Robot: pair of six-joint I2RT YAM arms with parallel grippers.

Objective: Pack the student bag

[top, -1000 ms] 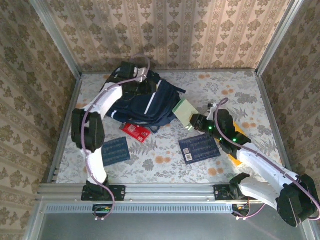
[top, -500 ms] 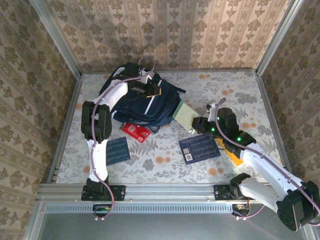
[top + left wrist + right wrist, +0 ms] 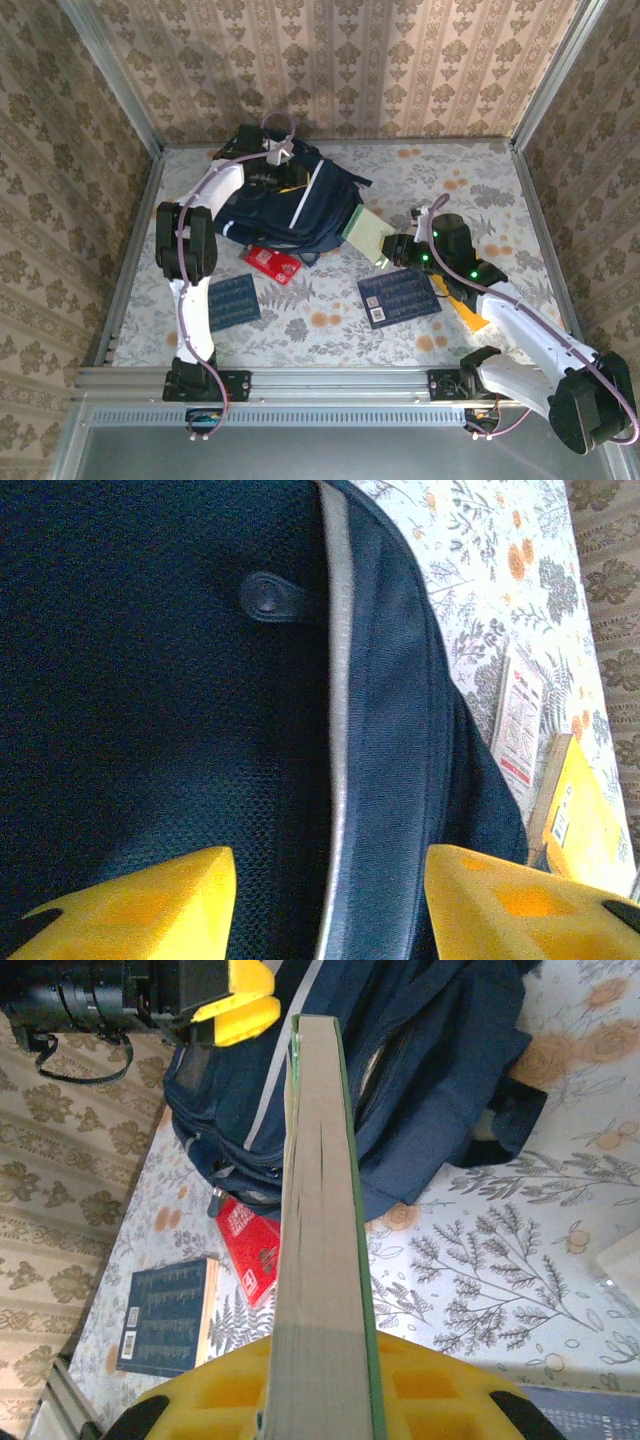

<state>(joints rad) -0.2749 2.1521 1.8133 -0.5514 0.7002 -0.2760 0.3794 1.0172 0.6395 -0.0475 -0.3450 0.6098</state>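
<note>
The student bag [image 3: 322, 215], dark navy with a white stripe, lies at the back left of the table. My left gripper [image 3: 287, 180] is down on its top end. In the left wrist view its yellow fingers [image 3: 150, 905] stand apart over the bag fabric [image 3: 150, 680], with the white stripe [image 3: 337, 770] running between them. My right gripper [image 3: 393, 248] is shut on a light green book [image 3: 365, 235], held edge-on just right of the bag. The right wrist view shows that book [image 3: 320, 1210] pointing at the bag's gaping zip [image 3: 385, 1055].
A red booklet [image 3: 272, 263] lies against the bag's near edge. Two navy printed books lie flat, one at the left [image 3: 232, 300] and one in the middle right [image 3: 400, 295]. A yellow item [image 3: 470, 305] sits under the right arm. Patterned walls enclose the table.
The left arm shifted over the bag's top, its fingers narrowed then widened a little, and more of the bag's stripe now shows. The right gripper brought the green book slightly nearer the bag.
</note>
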